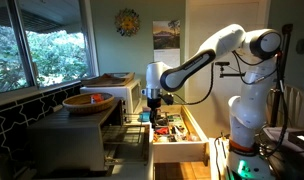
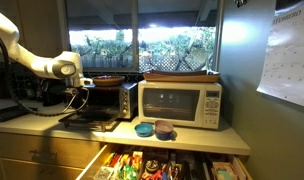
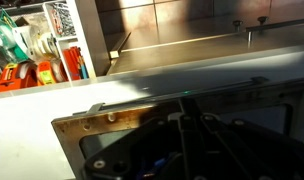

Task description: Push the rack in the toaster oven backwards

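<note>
Gripper (image 2: 80, 90) hovers over the dropped door (image 2: 89, 122), fingers nearly shut and closing, while the rack (image 2: 100, 113) lies ahead and below, in the toaster oven (image 2: 112, 95), long side crosswise to the push.

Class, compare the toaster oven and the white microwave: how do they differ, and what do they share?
The toaster oven has its door dropped open; the microwave is shut. The toaster oven is dark grey, the microwave white. Both stand on the counter.
</note>
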You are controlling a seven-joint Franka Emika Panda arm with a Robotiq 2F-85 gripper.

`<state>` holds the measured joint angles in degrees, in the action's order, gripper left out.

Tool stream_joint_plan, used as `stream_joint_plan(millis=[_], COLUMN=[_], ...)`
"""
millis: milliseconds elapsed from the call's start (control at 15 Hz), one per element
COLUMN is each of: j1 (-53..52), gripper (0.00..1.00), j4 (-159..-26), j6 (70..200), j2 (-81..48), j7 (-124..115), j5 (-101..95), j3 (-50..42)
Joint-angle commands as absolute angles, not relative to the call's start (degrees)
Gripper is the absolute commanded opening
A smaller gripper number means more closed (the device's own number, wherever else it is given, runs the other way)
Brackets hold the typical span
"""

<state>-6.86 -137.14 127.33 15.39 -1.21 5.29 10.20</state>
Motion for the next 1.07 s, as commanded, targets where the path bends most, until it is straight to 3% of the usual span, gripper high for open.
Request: stream_joint_plan(millis=[0, 1000], j1=[-7.34, -8.26], gripper=[0.0, 0.0], j4=[-135.49, -130.42], j6=[131.13, 142.11], j2=[12.4, 5.96], j7=[-3.51, -1.42], j5=[4.65, 2.59], j3=[10.0, 9.99])
